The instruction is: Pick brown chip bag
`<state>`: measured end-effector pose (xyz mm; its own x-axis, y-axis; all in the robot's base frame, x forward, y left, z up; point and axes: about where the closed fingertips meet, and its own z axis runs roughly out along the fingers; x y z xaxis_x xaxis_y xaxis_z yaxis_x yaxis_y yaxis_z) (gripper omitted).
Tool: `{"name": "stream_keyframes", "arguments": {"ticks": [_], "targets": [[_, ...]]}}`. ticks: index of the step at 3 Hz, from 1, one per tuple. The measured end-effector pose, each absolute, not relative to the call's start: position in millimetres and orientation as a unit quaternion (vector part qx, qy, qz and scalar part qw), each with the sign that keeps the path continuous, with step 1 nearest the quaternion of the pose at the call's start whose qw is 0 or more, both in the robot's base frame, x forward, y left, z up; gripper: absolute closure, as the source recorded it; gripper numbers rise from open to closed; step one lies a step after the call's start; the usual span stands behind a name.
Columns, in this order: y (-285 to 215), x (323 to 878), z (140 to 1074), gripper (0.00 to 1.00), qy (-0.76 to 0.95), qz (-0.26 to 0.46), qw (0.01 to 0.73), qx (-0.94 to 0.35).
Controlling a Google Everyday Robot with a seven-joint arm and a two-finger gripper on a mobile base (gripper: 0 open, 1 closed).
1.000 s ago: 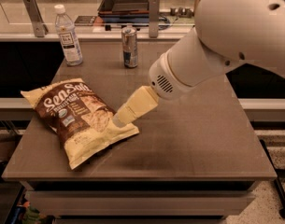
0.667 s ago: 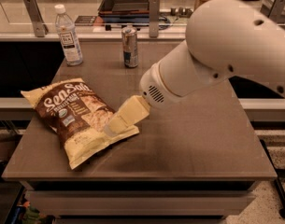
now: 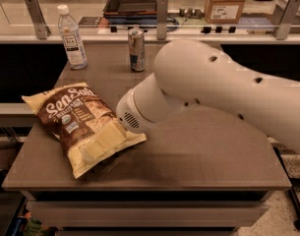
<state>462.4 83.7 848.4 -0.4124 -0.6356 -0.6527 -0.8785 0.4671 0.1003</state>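
The brown chip bag [image 3: 66, 117] lies flat on the left part of the brown table [image 3: 198, 156]. It has a dark brown centre with white "Sea Salt" lettering and pale yellow ends. My gripper [image 3: 103, 140] is a pale block at the end of the big white arm [image 3: 198, 90]. It sits right over the bag's lower right part and covers some of it. I cannot tell whether it touches the bag.
A clear water bottle [image 3: 72, 37] stands at the table's back left. A metal can [image 3: 136, 49] stands at the back middle, just behind the arm. A counter with posts, a dark tray [image 3: 132, 1] and a cardboard box [image 3: 225, 3] runs behind the table.
The arm has swung left and lower. The gripper has moved from the bag's right edge to over its lower right part. The bag, can and bottle have not moved.
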Motion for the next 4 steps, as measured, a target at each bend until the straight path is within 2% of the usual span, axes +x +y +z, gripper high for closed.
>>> {"name": "stream_keyframes", "arguments": {"ticks": [3, 4], "targets": [[169, 459, 840, 0.0, 0.775, 0.263, 0.278, -0.503], [170, 457, 841, 0.17, 0.774, 0.262, 0.279, -0.504]]}}
